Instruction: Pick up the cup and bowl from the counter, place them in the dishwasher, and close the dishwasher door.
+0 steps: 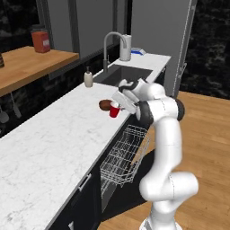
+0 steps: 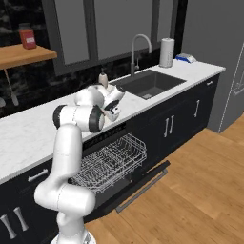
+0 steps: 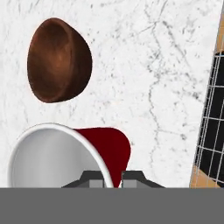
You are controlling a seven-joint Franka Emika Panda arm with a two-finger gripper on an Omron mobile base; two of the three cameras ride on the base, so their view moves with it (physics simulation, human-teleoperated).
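Dishwasher first, as the largest thing concerned: it is seen standing under the counter with its door dropped flat and its wire rack drawn out over it, just below the counter edge where the arm is at work. Nothing is seen lying in the rack yet, so both loads and the closing of the door are judged to be still ahead.

The step in hand is judged to be the pick-up of the cup. The bowl is left on the marble just beside the cup, on the side away from the counter edge; in the hand view it is seen apart from the cup, untouched.

The gripper is seen pressed together on the cup wall: one dark finger is set inside the white rim and the other against the red outside, so the wall is pinched between them. In the left base view the cup is seen right at the hand, close to the counter edge; whether it is already off the marble cannot be told.

The next move is judged to call for a straight lift clear of the bowl, then a carry out over the edge and down to the rack.
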